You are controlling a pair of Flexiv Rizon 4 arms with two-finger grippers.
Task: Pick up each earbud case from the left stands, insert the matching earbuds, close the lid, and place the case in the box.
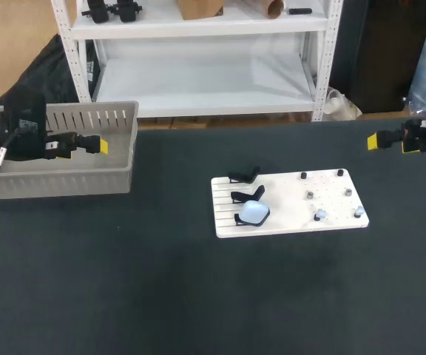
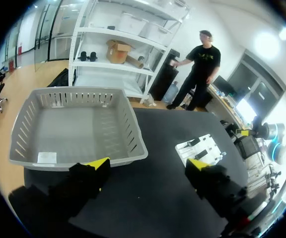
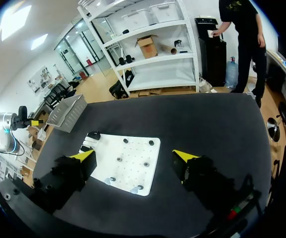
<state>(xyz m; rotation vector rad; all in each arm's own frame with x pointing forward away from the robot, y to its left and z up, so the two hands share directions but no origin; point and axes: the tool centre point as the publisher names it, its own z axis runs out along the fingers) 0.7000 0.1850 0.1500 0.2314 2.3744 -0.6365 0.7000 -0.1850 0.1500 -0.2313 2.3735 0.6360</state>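
- Pale blue earbud case (image 1: 254, 212): sits in the nearest of 3 black stands (image 1: 244, 177) at the left end of a white board (image 1: 287, 185), mid-table. The other 2 stands look empty.
- 2 pale blue earbuds (image 1: 321, 215), as far as I can tell, stand on pegs at the board's right near corner. The darker pegs behind them are too small to read.
- Grey slatted box (image 1: 58, 181): far left of the black table (image 1: 124, 296), well apart from the board.
- Left gripper (image 2: 148, 166): hovers at the box's near rim, fingers spread wide, nothing between them.
- Right gripper (image 3: 134, 156): up off the table's right side, facing the board, jaws also wide and empty.
- Task not yet begun on this case.

Handling, my judgement:
- The case looks small, light, hard-shelled and rounded, so probably glossy and slippery under the tips.
- Best hold is across the 2 broad faces of the lower body, below the lid seam, so the lid stays free to swing.
- Use moderate squeeze. Too much may pop it out sideways, and too little lets it twist.
- Lift straight out of the cradle, or the stand may snag it.
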